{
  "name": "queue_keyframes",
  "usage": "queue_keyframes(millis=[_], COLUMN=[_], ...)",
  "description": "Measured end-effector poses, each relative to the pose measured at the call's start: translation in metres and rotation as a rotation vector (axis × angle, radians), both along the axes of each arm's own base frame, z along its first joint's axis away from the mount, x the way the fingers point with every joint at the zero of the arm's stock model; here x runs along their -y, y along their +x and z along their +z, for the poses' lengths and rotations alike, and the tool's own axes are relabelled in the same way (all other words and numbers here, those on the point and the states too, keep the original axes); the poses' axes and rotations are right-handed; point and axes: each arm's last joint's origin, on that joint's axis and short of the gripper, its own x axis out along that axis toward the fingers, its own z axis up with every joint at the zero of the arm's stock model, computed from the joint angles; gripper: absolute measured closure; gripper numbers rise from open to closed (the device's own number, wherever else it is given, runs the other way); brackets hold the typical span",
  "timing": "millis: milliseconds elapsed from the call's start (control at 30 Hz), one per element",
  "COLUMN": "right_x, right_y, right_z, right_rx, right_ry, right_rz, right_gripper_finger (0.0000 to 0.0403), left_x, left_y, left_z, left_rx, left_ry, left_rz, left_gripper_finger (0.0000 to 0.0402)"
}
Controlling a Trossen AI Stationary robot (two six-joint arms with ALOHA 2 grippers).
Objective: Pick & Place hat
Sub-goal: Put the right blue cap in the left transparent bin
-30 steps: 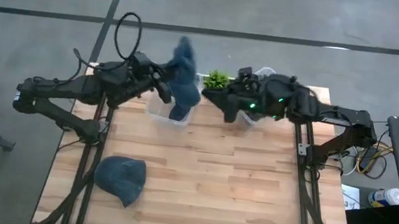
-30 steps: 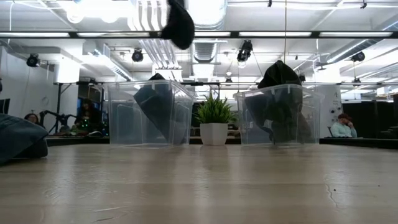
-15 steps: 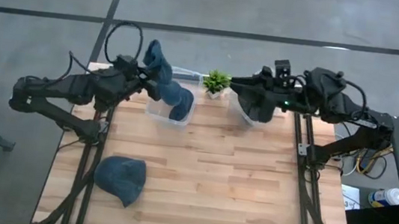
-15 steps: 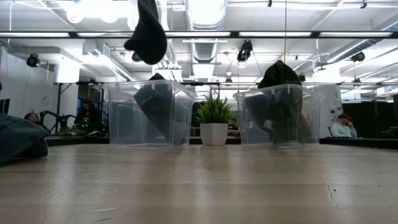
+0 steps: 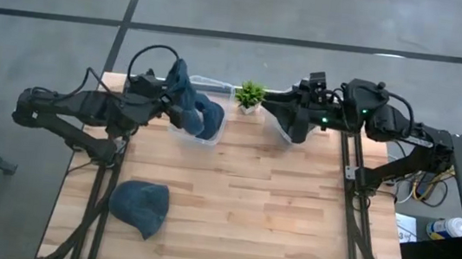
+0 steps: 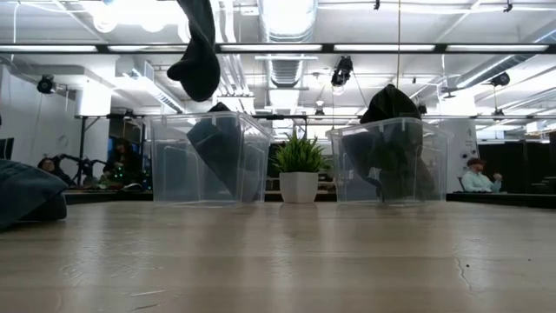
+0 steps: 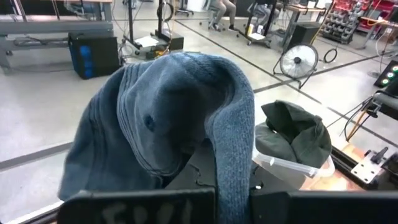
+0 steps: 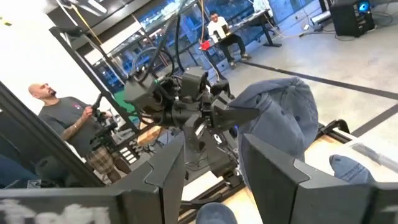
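Workshop interior with overhead ducting and strip lights forms the backdrop to a pale wooden table point(image 5: 232, 199), seen from above and at table-top level. Two clear plastic bins stand at the far edge: the left bin point(image 6: 207, 158) contains a blue hat point(image 5: 208, 116) leaning against its wall, and the right bin point(image 6: 391, 162) contains a dark green hat point(image 6: 391, 104) that rises above its rim. A small potted plant point(image 6: 299, 169) in a white pot stands between the bins. The left gripper point(image 5: 167, 98) is raised above the left bin, its jaws clenched on a blue denim hat point(image 7: 168, 118); in the low view this held hat hangs well above the bin's rim, and in the left wrist view it drapes over the fingers and fills most of the frame, with the dark green hat in its bin visible beyond. The right gripper point(image 8: 211, 168) is held above the right bin, its jaws parted and holding nothing; between its fingers point(image 8: 273, 171) the right wrist view shows the left arm with the held hat. Another blue hat point(image 5: 140, 205) lies on the table's near left corner, well apart from both bins. Several people point(image 8: 68, 121) stand or sit in the room beyond the table.
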Motion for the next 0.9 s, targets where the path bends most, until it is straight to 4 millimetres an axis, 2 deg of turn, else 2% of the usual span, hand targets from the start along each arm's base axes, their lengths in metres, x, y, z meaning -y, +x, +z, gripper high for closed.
queue_keyframes(millis=[100,267,400,600,800,900], right_x=[0.000,0.000,0.000,0.000,0.000,0.000], right_y=[0.006,0.014,0.016,0.016,0.016,0.016], right_z=[-0.003,-0.008,-0.008,-0.006,-0.004,-0.004], right_rx=[-0.009,-0.021,-0.015,0.016,0.032,0.033], right_ry=[0.001,0.016,0.037,0.047,0.050,0.050], right_rz=[0.001,-0.001,-0.001,-0.001,0.000,0.000], right_gripper_finger=[0.0251,0.0254,0.0253,0.0255,0.0259,0.0257], left_x=[0.000,-0.003,-0.011,-0.029,-0.044,-0.047], left_y=[0.003,0.007,0.016,0.050,0.086,0.096], left_z=[0.007,0.030,0.033,0.015,-0.014,-0.028], left_rx=[-0.003,0.018,-0.010,-0.068,-0.200,-0.312], left_ry=[0.066,0.245,0.305,0.305,0.300,0.312], left_rz=[-0.014,-0.027,0.015,0.038,0.067,0.082], left_gripper_finger=[0.0400,0.0400,0.0400,0.0400,0.0400,0.0400])
